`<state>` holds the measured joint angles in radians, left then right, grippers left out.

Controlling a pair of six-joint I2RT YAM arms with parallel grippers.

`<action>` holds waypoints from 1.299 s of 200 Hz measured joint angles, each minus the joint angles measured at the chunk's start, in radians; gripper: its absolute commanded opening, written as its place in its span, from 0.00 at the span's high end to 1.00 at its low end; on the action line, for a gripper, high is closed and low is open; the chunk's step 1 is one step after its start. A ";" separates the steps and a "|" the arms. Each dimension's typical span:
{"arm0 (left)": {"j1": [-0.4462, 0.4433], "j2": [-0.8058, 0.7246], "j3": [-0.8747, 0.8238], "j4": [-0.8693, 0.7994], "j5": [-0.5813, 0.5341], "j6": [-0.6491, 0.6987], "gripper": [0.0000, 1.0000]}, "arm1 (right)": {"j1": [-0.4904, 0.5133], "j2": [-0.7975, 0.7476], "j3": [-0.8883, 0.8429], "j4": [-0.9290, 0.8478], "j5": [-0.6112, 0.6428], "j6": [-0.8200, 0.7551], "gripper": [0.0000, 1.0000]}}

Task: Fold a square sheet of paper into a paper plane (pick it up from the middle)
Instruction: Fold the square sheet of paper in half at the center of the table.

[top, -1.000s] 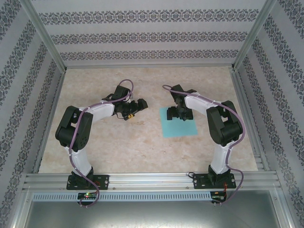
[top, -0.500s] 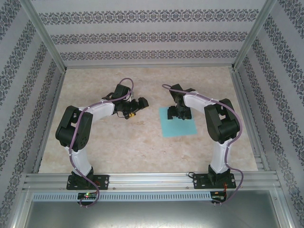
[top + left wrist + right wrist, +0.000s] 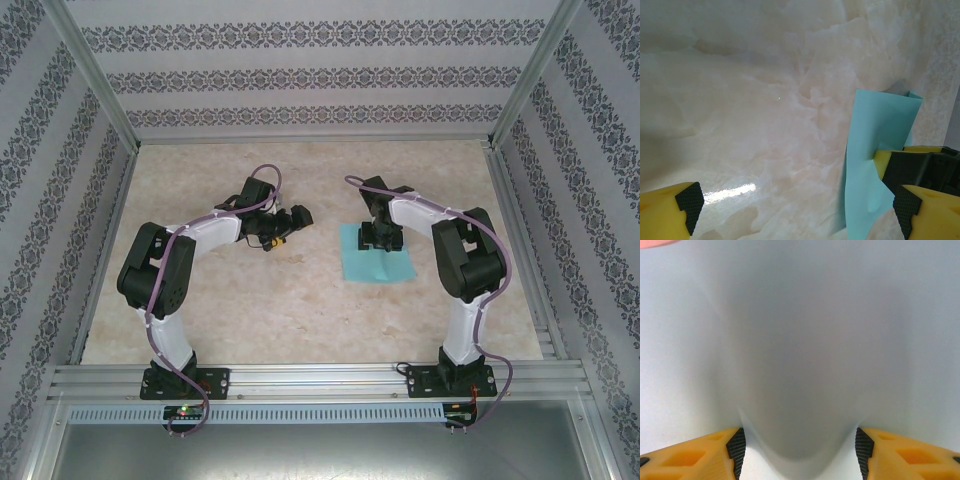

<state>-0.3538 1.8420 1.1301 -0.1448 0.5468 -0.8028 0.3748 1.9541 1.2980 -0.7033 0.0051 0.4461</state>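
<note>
- the square sheet of paper (image 3: pixel 385 268) lies on the marbled table (image 3: pixel 280 310), right of centre, out in front of the right arm; turquoise and still one plain sheet, no crease that I can spot
- the right pincer (image 3: pixel 381 240) is planted on that sheet, pointing down; from above it covers the far half, and the near half lies bare in front of it
- from its own wrist cam the right pincer (image 3: pixel 797 450) has its jaws partway apart, not clamped; the paper (image 3: pixel 800 365) bulges up in a smooth hump between them, and each side of the hump runs down to the black pads (image 3: pixel 736 450)
- so the sheet is touching both pads and bunched up between them; can't honestly call it a firm pinch
- the left pincer (image 3: pixel 296 219) hangs off to the left of the sheet, near it but not touching; jaws spread wide, nothing in them
- over the left pincer (image 3: pixel 796 205) you can see the paper (image 3: pixel 875 130) side on; one end curls up off the table with a shadow under it, and a yellow finger (image 3: pixel 885 157) of the right pincer presses into it
</note>
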 measured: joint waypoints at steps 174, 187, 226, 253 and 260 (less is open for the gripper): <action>0.000 0.011 0.000 0.000 0.004 -0.018 0.00 | 0.085 -0.081 -0.116 0.000 -0.005 0.099 0.29; 0.000 0.011 0.000 0.001 0.004 -0.018 0.00 | 0.082 -0.081 -0.118 0.000 0.002 0.105 0.33; 0.000 0.011 0.000 0.001 0.004 -0.018 0.00 | 0.080 -0.085 -0.120 0.005 0.008 0.112 0.46; 0.000 0.011 0.000 0.000 0.003 -0.018 0.00 | 0.081 -0.103 -0.142 0.039 0.000 0.128 0.60; 0.000 0.011 0.000 0.000 0.003 -0.018 0.00 | 0.080 -0.111 -0.151 0.056 -0.015 0.132 0.63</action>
<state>-0.3534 1.8526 1.1301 -0.1444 0.5499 -0.8211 0.4553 1.8431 1.1473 -0.6476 -0.0097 0.5781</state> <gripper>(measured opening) 0.999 0.410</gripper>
